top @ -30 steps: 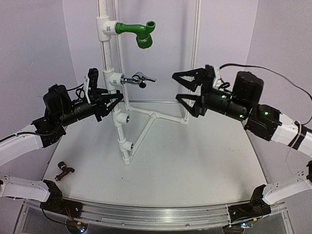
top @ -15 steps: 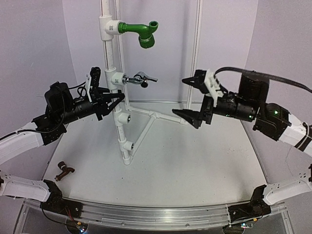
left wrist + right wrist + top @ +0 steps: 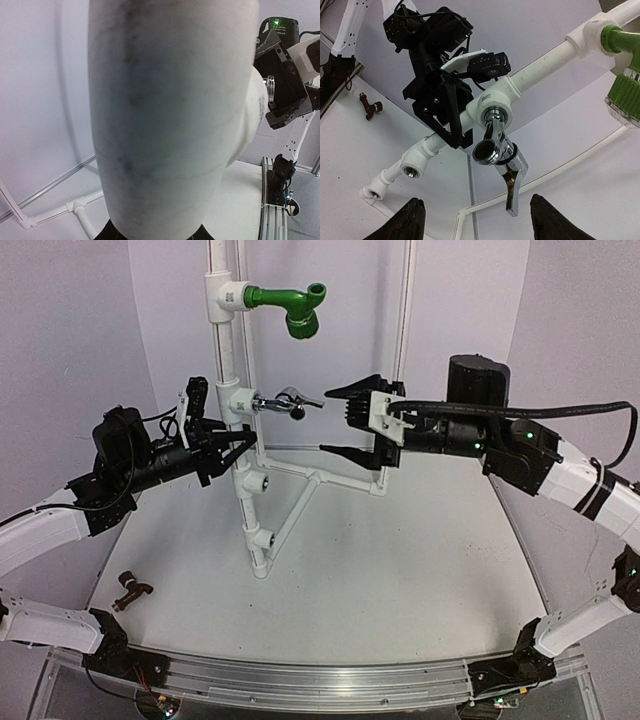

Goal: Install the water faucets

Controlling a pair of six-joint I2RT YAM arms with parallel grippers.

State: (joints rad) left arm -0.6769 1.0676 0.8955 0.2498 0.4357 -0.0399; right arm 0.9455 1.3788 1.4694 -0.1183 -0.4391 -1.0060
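Observation:
The chrome faucet (image 3: 285, 401) with its lever handle sticks out of a white tee (image 3: 240, 400) on the upright white pipe (image 3: 222, 340). In the right wrist view the chrome faucet (image 3: 496, 150) hangs just ahead of and between the dark fingertips (image 3: 410, 220). My right gripper (image 3: 338, 421) is open, level with that faucet, its tips just right of the lever and apart from it. My left gripper (image 3: 236, 443) is shut on the white pipe (image 3: 165, 115) below the tee. The dark reddish-brown faucet (image 3: 130, 590) lies on the table at the near left.
A green elbow piece (image 3: 290, 308) caps the top tee. Lower on the pipe, two open tee sockets (image 3: 411, 170) face outward. Slanted white brace pipes (image 3: 300, 505) run from the stand's foot to the back frame (image 3: 400, 350). The walls curve in close on both sides.
My right arm has swung left, turning its wrist, so its jaws now face the chrome faucet and stand a little narrower. The left arm has kept its hold.

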